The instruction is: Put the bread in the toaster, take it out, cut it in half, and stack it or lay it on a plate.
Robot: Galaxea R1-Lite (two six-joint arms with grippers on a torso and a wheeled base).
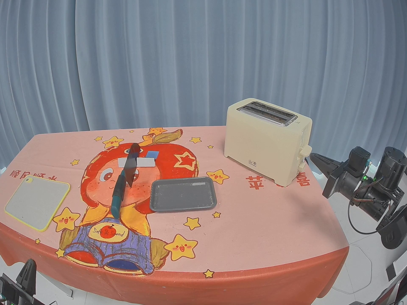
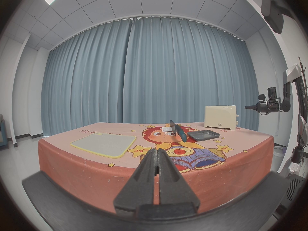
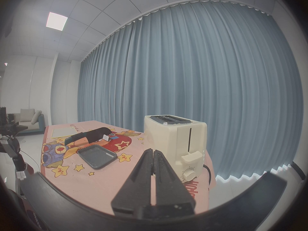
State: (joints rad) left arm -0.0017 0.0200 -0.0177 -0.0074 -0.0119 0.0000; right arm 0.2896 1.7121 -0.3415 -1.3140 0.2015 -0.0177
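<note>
The left gripper (image 2: pixel 157 152) and right gripper (image 3: pixel 153 152) are pressed together; they should be spread before the far-right toaster (image 1: pixel 267 138) is approached.

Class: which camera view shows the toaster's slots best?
The head view: it looks down on the toaster and both slots. The right wrist view catches them nearly edge-on; the left wrist view shows the toaster far off, slots hidden.

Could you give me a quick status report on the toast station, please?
Left gripper and right gripper both shut, off the table's edge. Toaster upright, nearer the right gripper. Knife propped beside grey plate, clear of toaster.
</note>
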